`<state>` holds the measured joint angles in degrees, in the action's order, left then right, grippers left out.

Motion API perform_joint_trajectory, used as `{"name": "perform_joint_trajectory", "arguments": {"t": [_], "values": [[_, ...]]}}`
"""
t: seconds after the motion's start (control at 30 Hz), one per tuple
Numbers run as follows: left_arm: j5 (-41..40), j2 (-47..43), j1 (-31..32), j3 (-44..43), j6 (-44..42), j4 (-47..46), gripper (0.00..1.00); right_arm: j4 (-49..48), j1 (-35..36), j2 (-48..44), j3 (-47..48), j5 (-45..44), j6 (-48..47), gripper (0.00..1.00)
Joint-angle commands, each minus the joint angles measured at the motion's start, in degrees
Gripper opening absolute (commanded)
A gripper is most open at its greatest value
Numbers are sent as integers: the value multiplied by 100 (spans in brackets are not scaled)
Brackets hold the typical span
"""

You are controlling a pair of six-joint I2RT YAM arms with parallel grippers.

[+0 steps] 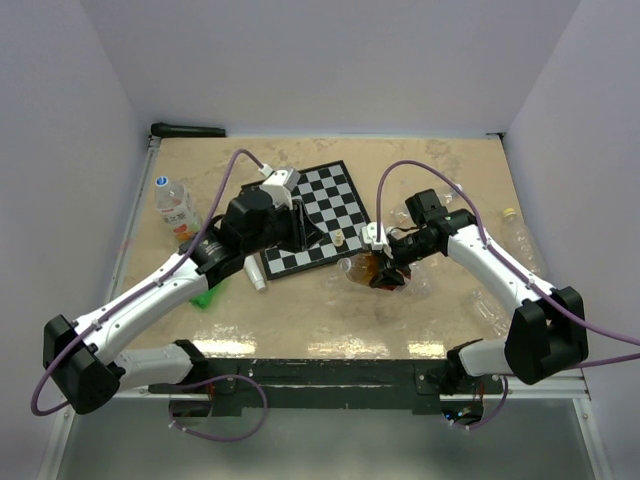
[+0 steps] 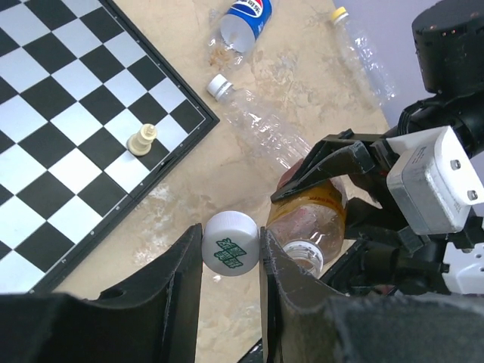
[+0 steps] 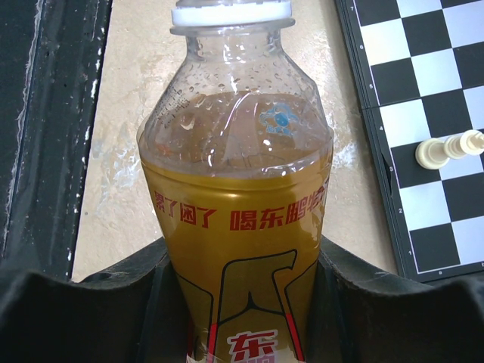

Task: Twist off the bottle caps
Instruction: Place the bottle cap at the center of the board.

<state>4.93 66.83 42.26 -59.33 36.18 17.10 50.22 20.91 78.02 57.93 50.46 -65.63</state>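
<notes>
There are one chessboard [image 1: 335, 195], one cream chess piece [image 2: 141, 140], six bottles (one upright bottle [image 1: 176, 210] by the left edge, one amber bottle [image 3: 234, 227] mid-worktop, four clear bottles [image 2: 265, 125] toward the right edge) and four caps [image 2: 220, 85], including one loose white cap [image 2: 229, 249].

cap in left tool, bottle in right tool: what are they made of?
The cap looks like opaque white plastic, matte, green print on top. The bottle: clear glossy plastic, probably PET; see-through wall, droplets inside.

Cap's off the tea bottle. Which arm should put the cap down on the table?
Left. The left gripper pinches the white cap beside the open neck. The right gripper is clamped around the bottle, so it is occupied.
</notes>
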Motion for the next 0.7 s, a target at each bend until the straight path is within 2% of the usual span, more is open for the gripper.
{"name": "perform_joint_trajectory", "arguments": {"t": [0.0,0.2,0.33,0.53,0.67], "values": [[263,164,-34,-61,-700,-445,0,50,-69,-94,87,166,41,7],[351,357,-34,-158,-981,-602,0,-12,-236,-173,122,245,146,7],[456,524,-34,-210,-1236,-1041,0,-310,-394,-269,122,202,532,7],[825,1515,-148,-938,-1377,-1341,0,-1170,-1008,-594,78,87,1595,6],[1001,2324,-253,-1554,-1272,-1464,0,-2259,-1465,-1042,-150,-263,2745,6]]}}
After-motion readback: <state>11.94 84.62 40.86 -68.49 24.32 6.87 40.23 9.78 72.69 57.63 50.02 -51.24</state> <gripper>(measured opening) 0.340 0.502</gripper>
